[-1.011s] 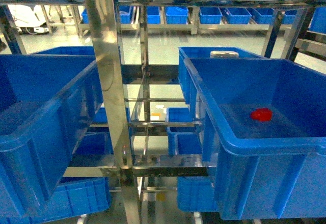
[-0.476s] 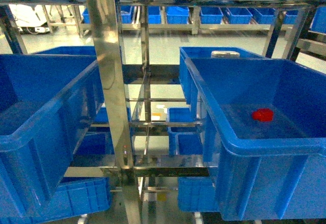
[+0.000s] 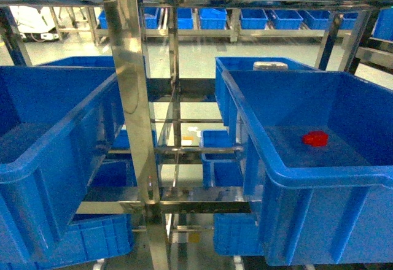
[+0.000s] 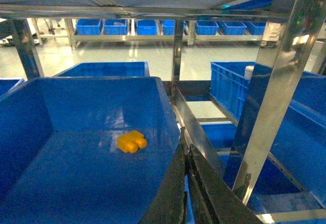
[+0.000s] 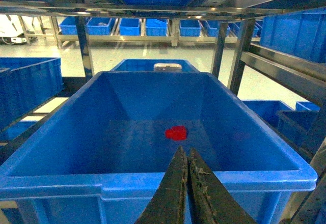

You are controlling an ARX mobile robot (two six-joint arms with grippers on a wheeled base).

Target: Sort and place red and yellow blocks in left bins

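Both our grippers, left (image 4: 186, 193) and right (image 5: 186, 193), have fingers clenched on nothing. We judge retrieval next: red block (image 5: 176, 132) mid-frame, yellow block (image 4: 132, 142) centre-left.

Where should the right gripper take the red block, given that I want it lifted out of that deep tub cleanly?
Come straight down from above: the red block lies alone on the blue tub's floor, walled on all sides. Probably pinch its two flat sides, not the stud. The right gripper, jaws together, must open first.
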